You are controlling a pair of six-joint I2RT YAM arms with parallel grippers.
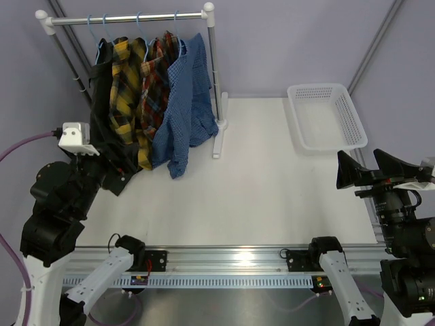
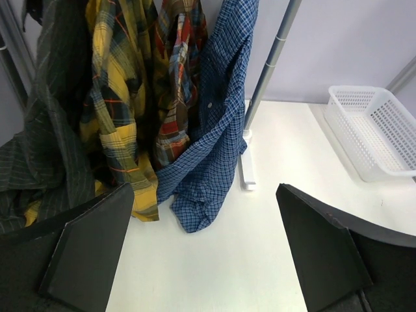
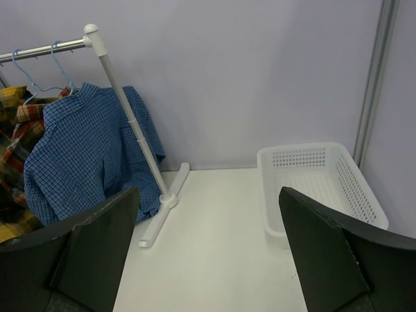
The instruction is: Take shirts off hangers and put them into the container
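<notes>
Both sets of jaws stand wide apart and hold nothing. The left jaws hover at 9 o'clock above the worktop (image 1: 258,190), close to the hem of the black shirt (image 1: 102,115), which hangs near the left arm (image 1: 58,197). The right jaws hover at 3 o'clock, just below the basket (image 1: 319,87) and well apart from the clothes.

All four shirts hang on the hangers (image 1: 139,27) on the rail (image 1: 129,18) at 11 o'clock. From left to right they are black, yellow shirt (image 1: 126,88), red shirt (image 1: 158,81) and blue shirt (image 1: 183,102).

- **Double grab:** The shirts are packed together and overlap, so a closing pinch likely catches two layers at once.
- **Hanger comes too:** A sideways tug may slide a hanger along the rail or lift its hook off, and it would then travel with the cloth.
- **Post snag:** Part of the blue shirt passes behind the post (image 1: 214,68), so a straight pull toward 3 o'clock could wrap it tight there.
- **Rack shift:** The rack looks light, and a hard pull could tip or drag it.
- **Arm tangle:** The black hem hanging near the left arm may be dragged when that arm moves.
- **Basket miss:** The basket at 2 o'clock is shallow, so trailing sleeves may spill over its rim or push it away.
</notes>
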